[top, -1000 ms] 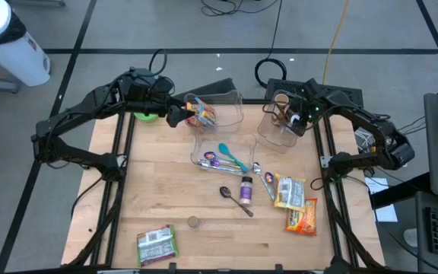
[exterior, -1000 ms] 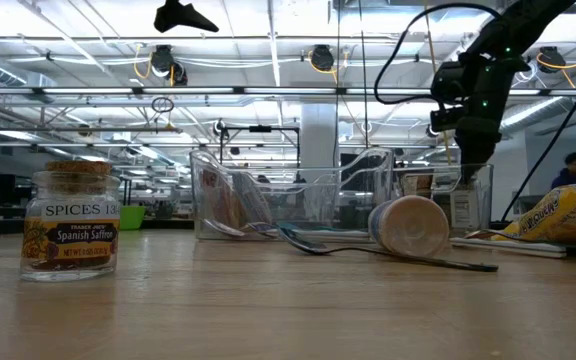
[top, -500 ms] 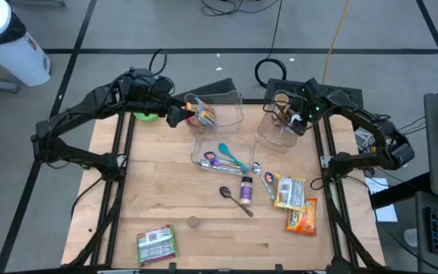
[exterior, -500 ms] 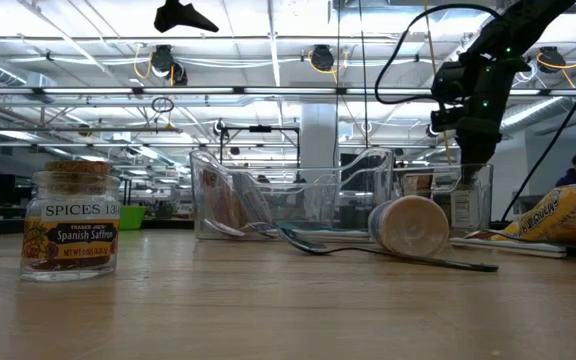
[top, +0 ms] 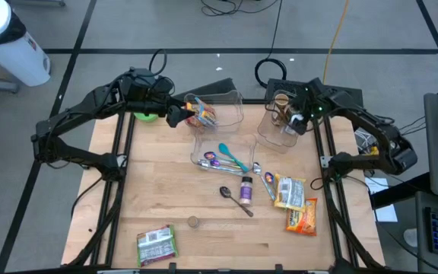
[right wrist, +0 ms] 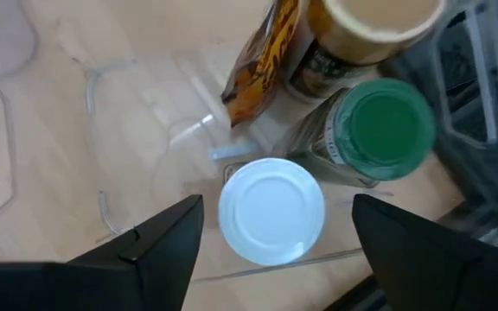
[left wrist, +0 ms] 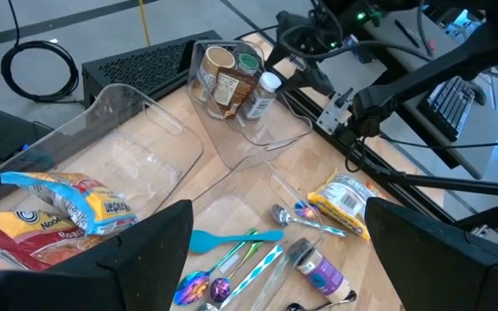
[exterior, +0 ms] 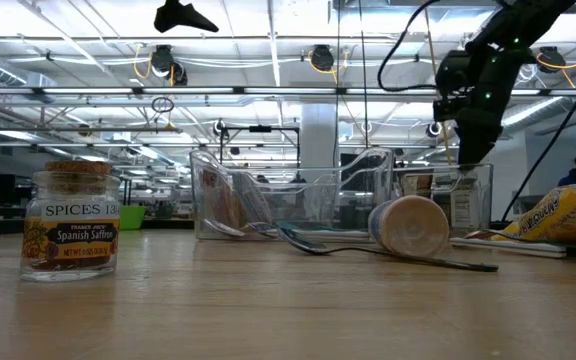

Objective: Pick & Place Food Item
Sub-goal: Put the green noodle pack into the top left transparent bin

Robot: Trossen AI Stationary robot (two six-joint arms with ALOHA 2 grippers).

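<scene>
- Right gripper (right wrist: 271, 226) has just spread its jaws above the white-capped bottle (right wrist: 271, 210) in the bin (top: 280, 129); drop looks finished.
- Left gripper (left wrist: 271, 238) waits, jaws spread, over snacks (left wrist: 54, 216).

Three clear plastic bins are sitting on the table: one (top: 217, 109) at the back left, one (top: 281, 125) at the back right, one (top: 223, 152) in front of them. Three jars are standing in the back right bin: a white-lidded one (right wrist: 271, 210), a green-lidded one (right wrist: 382, 128) and a tan-lidded one (right wrist: 379, 19). Two snack bags (top: 290, 191) (top: 302, 216) are lying at the right, and one green packet (top: 157, 244) is lying at the front left. One spice jar (exterior: 71, 221) is standing alone, one bottle (top: 245, 189) is lying near one loose spoon (top: 234, 199), and one teal spatula (top: 233, 156) is resting in the front bin.
</scene>
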